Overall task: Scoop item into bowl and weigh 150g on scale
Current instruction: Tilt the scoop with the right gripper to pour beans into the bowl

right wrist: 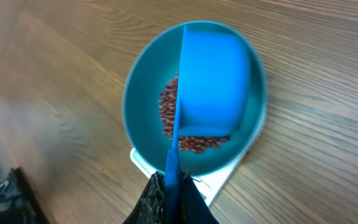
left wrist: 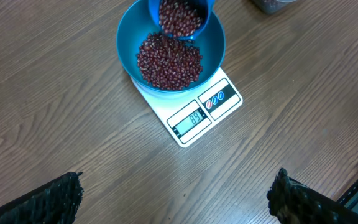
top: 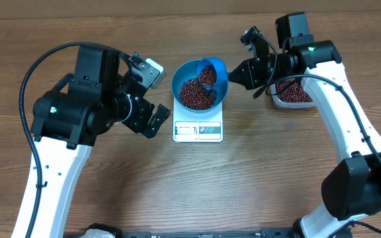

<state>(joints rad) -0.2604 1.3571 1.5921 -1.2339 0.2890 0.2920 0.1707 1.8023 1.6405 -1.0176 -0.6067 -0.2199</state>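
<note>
The blue bowl stands on the white scale at mid-table, partly filled with red-brown beans. My right gripper is shut on the handle of a small blue scoop, which is tipped over the bowl's right side with beans in it. In the right wrist view the scoop covers much of the bowl, and the handle is pinched in the gripper. My left gripper hangs open and empty left of the scale. The left wrist view shows its fingers wide apart over bare wood, the scale's display lit.
A clear plastic tub holding more beans sits to the right of the scale, under my right arm. Black cables run along both arms. The table is brown wood.
</note>
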